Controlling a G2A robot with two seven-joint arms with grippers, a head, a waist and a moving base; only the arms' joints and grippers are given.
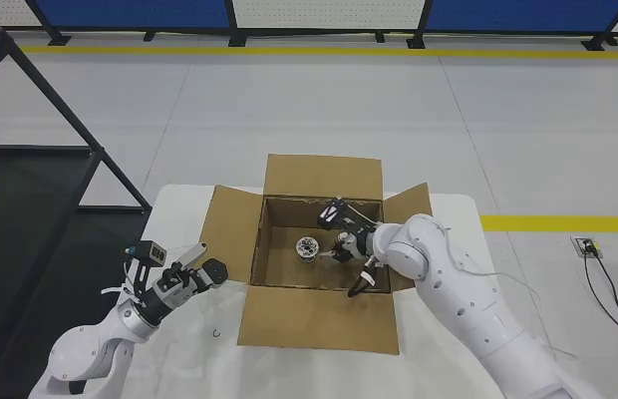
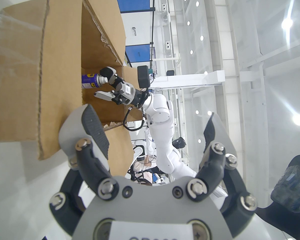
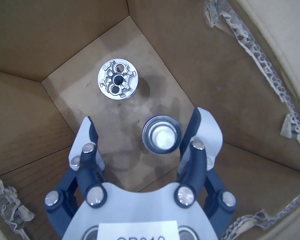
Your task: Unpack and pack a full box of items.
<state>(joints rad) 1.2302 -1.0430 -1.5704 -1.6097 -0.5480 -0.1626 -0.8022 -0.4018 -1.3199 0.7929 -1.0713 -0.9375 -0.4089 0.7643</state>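
An open cardboard box point(image 1: 319, 319) stands in the middle of the white table. On its floor an upright spray can point(image 3: 162, 136) stands beside a round metal part point(image 3: 118, 79) point(image 1: 307, 246). My right gripper point(image 3: 144, 126) point(image 1: 339, 237) hangs inside the box, open, with the can's top between its fingers and close to one finger point(image 3: 200, 121). The left wrist view shows the blue can point(image 2: 89, 81) between those same fingers. My left gripper point(image 2: 152, 128) point(image 1: 204, 271) is open and holds nothing, over the table on the box's left side.
A small ring point(image 1: 217, 332) lies on the table point(image 1: 189, 209) in front of the box's left flap. The box's point(image 3: 190, 38) top edges are torn and ragged point(image 3: 252, 46). A black frame point(image 1: 50, 130) stands off the table's left.
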